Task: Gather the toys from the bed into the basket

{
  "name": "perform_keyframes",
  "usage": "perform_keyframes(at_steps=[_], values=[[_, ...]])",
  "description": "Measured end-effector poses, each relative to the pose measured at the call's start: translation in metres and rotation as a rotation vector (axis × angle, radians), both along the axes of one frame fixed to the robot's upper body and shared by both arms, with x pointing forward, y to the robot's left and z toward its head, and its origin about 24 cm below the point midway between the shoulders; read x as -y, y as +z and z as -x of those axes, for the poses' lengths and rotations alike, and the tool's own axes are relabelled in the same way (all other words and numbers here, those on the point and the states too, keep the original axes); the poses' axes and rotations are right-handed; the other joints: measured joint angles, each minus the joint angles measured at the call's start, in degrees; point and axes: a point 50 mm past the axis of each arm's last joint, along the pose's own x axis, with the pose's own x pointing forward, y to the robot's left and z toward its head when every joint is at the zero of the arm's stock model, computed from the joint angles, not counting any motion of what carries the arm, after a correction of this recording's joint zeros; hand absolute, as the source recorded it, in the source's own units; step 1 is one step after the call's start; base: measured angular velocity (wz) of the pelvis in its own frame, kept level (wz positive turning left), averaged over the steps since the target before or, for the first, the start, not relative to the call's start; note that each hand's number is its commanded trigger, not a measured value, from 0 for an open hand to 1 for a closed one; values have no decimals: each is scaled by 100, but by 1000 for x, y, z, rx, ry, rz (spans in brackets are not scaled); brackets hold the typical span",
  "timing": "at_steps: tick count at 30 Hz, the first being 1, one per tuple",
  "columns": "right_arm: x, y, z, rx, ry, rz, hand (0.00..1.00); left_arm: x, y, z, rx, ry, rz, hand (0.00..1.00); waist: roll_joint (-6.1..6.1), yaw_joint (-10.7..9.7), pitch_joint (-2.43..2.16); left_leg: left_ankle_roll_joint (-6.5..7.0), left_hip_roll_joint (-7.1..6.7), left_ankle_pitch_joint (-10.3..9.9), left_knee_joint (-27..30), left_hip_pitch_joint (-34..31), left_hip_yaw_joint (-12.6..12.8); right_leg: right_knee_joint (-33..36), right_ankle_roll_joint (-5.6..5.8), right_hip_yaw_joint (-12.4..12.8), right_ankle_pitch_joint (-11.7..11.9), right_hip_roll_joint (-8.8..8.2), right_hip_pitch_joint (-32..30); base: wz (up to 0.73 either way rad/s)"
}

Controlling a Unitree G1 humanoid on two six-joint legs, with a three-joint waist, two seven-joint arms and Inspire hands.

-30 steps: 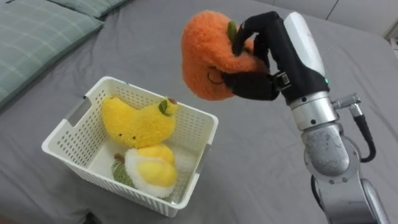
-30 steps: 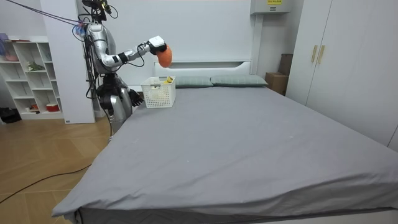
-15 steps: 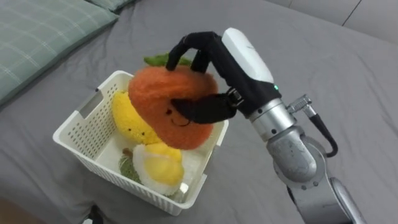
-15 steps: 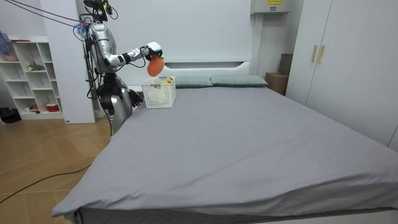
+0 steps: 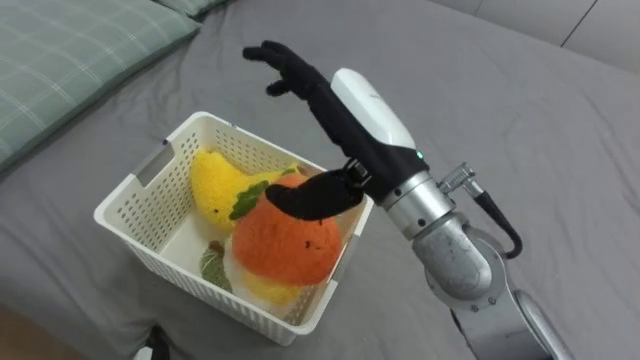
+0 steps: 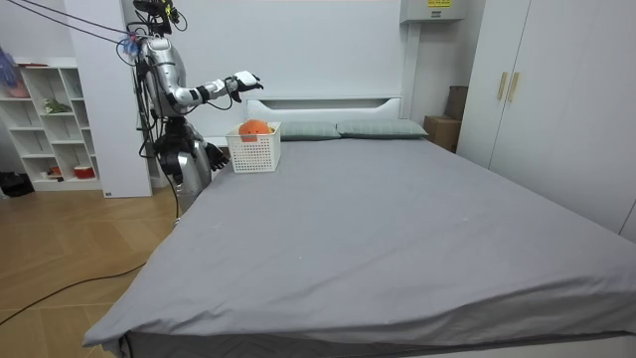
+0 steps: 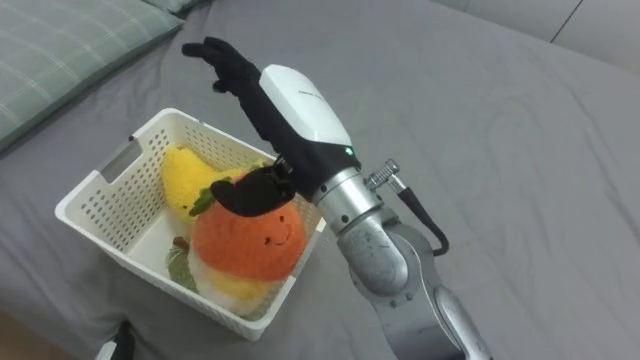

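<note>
Right hand open, fingers splayed, gripping nothing; upper centre of frame, above white basket; orange plush in basket, lower centre, on top; probably light, soft, squashy, not slippery; best gripped round the body; count: three toys, orange, yellow plush, third plush underneath; one basket.
</note>
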Motion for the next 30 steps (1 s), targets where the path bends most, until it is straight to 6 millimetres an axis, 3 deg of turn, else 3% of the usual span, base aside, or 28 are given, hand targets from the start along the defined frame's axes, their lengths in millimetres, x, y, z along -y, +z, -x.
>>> perform_keyframes(at_steps=[8,17,21,24,28,30], values=[[0,0,0,-1,0,-1,0,0,0,0,0,1,0,0,13,-19,8,0,-1,0,2,-6,-16,0,0,-1,0,-1,8,0],[10,-4,0,-22,-49,-46,0,-5,-1,3,-12,11,-11,0,25,-198,14,1,-4,0,68,-10,-47,1,0,23,0,-2,28,2],[35,-6,-3,-56,-144,-142,0,-7,-1,4,-13,31,-10,0,51,-302,14,3,-2,2,103,4,-6,3,3,28,3,-12,21,-2],[56,-12,-2,-73,-246,-196,0,-6,-3,7,-32,40,-7,0,153,-393,29,8,6,-1,97,45,75,10,12,98,11,-10,17,-12],[76,-12,-3,-76,-340,-286,0,-8,-7,17,-68,74,-5,0,329,-678,-4,14,33,-7,76,94,270,19,9,317,18,13,-21,-25],[87,-14,-1,-72,-398,-329,0,-10,-8,20,-74,88,-8,0,340,-754,-21,8,66,-12,68,95,349,21,-9,340,35,35,-51,-18]])
